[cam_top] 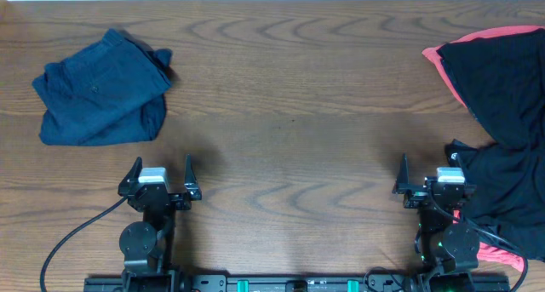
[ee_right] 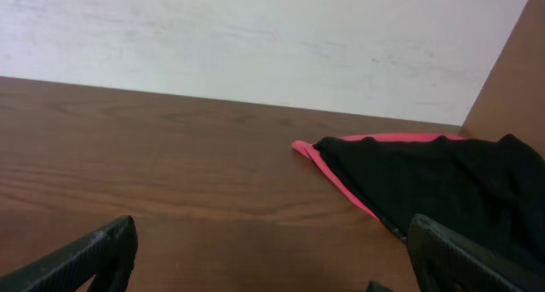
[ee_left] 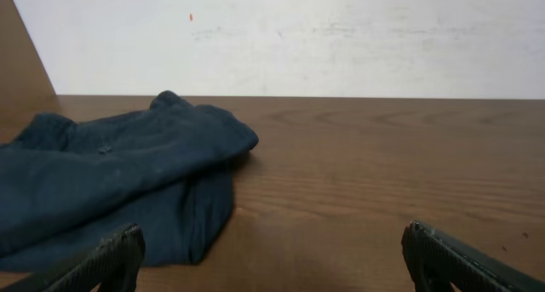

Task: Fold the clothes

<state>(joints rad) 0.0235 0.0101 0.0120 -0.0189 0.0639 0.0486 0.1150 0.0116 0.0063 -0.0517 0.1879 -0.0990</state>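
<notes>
You have a wooden desk with clothes at both ends. The navy blue garment lies in a loose, rumpled heap at the far left, well ahead of your left hand and a little to its outer side. From the left wrist view, that navy blue garment fills the left half of the scene, its near edge close to the left finger. Bare wood shows in front of the rest of the left hand, and a pale wall stands behind.

At the far right lies the black garment with red trim, running off the desk's right edge in the overhead view. Below it more black fabric is bunched just beside your right hand, with a red strip near the arm's base. You cannot tell whether that is a separate piece.

A dark cable loops across the desk by the left arm's base.

Both hands are raised near the front edge, fingers spread fully apart with only bare desk between them. In the right wrist view, the black garment with red trim lies ahead of the right hand, toward its outer finger. Whether that finger touches cloth is unclear.
</notes>
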